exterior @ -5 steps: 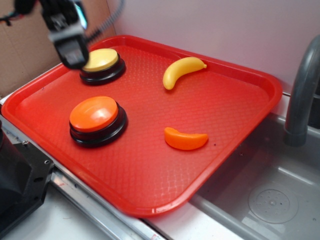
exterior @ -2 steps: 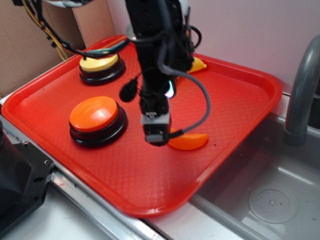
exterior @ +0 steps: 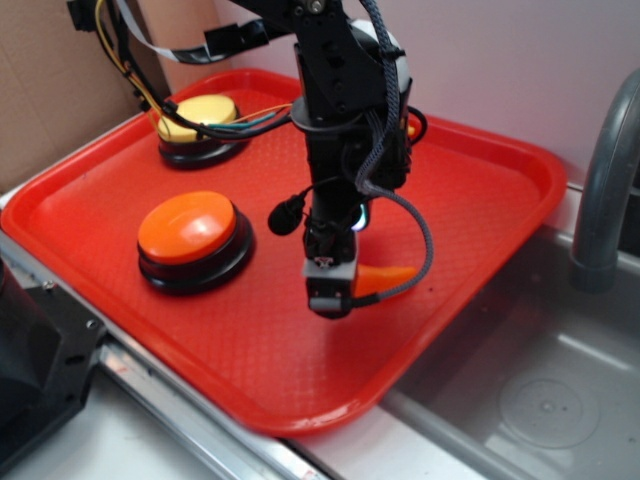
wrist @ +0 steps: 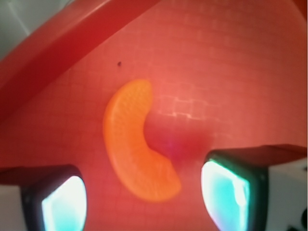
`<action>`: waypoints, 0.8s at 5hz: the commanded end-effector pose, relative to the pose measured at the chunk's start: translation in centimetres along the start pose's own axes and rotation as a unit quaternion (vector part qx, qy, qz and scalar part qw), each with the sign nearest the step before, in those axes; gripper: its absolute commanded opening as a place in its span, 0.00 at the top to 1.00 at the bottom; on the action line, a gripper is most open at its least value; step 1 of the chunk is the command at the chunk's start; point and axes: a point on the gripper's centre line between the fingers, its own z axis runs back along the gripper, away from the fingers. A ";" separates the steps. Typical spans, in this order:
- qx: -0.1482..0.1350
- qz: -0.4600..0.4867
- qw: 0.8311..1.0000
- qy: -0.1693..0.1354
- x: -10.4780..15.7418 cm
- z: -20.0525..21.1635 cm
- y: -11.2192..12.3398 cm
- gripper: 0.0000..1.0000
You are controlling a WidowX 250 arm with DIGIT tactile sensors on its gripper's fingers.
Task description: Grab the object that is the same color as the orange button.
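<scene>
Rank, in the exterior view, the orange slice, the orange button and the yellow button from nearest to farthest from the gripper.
1. Orange slice: directly under the gripper, poking out on its right in the picture.
2. Orange button: left of the gripper in the picture.
3. Yellow button: back left corner of the tray.

a second ago the gripper [exterior: 330, 290] hangs over the yellow button [exterior: 197, 118] at the tray's [exterior: 500, 215] far left corner; now it stands low over the tray's middle, right at the orange crescent [exterior: 385, 277], a little further toward the crescent than 0.4 s ago. the arm's body and cables now cover the yellow banana, which lay in plain sight a second ago, and they hide the crescent's left end, while in the wrist view the crescent [wrist: 136, 142] lies between the spread fingers [wrist: 62, 202].
</scene>
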 end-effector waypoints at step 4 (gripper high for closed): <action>-0.024 -0.017 0.998 -0.050 0.6 -1.5 -0.6 1.00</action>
